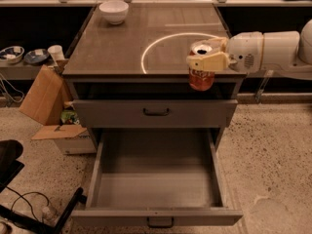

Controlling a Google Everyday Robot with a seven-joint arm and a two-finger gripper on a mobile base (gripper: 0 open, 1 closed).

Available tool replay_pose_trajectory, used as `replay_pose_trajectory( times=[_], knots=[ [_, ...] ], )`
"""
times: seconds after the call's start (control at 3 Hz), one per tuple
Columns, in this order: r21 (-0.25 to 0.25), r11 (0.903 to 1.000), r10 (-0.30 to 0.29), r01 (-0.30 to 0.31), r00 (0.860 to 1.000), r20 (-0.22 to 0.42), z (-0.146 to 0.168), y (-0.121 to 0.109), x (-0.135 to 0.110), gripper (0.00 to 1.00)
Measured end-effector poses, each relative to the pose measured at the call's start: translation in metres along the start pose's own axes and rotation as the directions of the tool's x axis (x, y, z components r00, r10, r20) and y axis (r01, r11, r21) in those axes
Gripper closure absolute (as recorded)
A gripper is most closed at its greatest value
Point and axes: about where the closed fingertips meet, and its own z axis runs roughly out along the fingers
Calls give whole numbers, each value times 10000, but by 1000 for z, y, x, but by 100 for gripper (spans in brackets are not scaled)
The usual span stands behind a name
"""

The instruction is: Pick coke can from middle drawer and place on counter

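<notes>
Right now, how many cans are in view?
1. The can is gripped by the end effector at the counter's front right edge, above the open drawer. The shut drawer could hide more.
</notes>
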Motion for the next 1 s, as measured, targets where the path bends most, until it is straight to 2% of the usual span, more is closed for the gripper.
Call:
replay_pose_trajectory(
  times=[0.33, 0.67, 1.0],
  knots=[
    [595, 9982, -60, 30, 9987, 508, 2, -40, -30, 100],
    [1159, 9928, 171, -292, 9944, 1041, 12, -77, -52, 100],
    [1557, 9832, 686, -951, 9835, 1677, 31, -112, -57, 100]
  ],
)
